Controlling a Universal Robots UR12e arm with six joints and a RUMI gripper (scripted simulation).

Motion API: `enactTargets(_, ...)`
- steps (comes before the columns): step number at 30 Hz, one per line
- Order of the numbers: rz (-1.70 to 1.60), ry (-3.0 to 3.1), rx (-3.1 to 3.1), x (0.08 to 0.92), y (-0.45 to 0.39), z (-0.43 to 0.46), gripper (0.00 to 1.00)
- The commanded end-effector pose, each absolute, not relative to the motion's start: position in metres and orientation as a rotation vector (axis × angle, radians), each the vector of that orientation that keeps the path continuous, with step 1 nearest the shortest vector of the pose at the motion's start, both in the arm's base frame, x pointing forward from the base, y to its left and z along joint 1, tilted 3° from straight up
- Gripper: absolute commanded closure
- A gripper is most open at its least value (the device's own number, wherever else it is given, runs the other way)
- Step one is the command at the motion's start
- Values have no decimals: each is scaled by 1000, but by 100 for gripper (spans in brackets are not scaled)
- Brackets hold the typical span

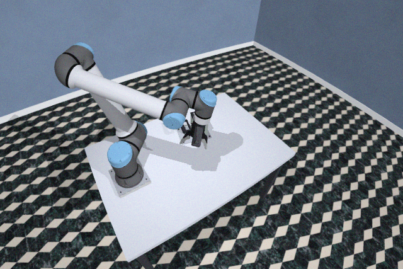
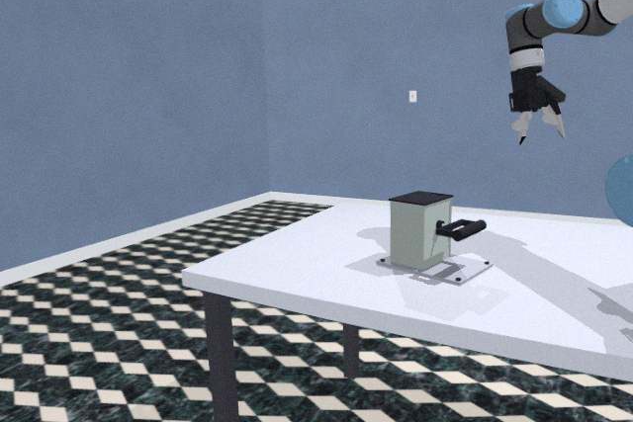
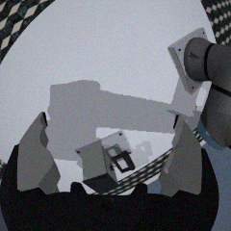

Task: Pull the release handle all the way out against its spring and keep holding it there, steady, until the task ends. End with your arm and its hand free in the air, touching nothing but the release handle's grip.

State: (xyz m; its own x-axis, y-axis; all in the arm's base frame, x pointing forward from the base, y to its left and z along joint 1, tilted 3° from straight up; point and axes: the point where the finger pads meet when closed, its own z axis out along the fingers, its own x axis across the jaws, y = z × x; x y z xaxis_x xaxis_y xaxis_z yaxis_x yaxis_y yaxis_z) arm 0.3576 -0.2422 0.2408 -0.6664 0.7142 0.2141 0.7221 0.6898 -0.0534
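Observation:
A pale green box (image 2: 418, 229) with a black top stands on a bolted grey baseplate (image 2: 440, 269) on the white table. A black release handle (image 2: 461, 228) sticks out of its side on a short rod, close to the box. My gripper (image 2: 540, 132) hangs high in the air above and to the right of the handle, pointing down, open and empty. In the wrist view the box (image 3: 98, 166) and the handle (image 3: 122, 161) lie far below, between my two spread fingers. In the top view the wrist and gripper (image 1: 195, 140) hide the box.
The arm's base (image 1: 128, 174) is bolted near the table's left corner. The arm's forearm (image 1: 118, 93) spans over the table top. Table edges drop to a chequered floor all around.

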Motion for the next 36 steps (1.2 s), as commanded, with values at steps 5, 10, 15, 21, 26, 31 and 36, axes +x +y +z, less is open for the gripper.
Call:
enactTargets(5, 8, -2795, -1011, 439, -173, 207, 0)
enactTargets(10, 23, -2864, -913, 475, -116, 187, 0)
enactTargets(15, 28, -2912, -840, 495, -70, 173, 0)
enactTargets(21, 28, -2960, -760, 511, -18, 158, 0)
enactTargets(26, 24, -2996, -696, 519, 24, 147, 0)
enactTargets(31, 20, -3019, -652, 522, 54, 140, 0)
enactTargets(36, 17, -3027, -635, 523, 65, 137, 0)
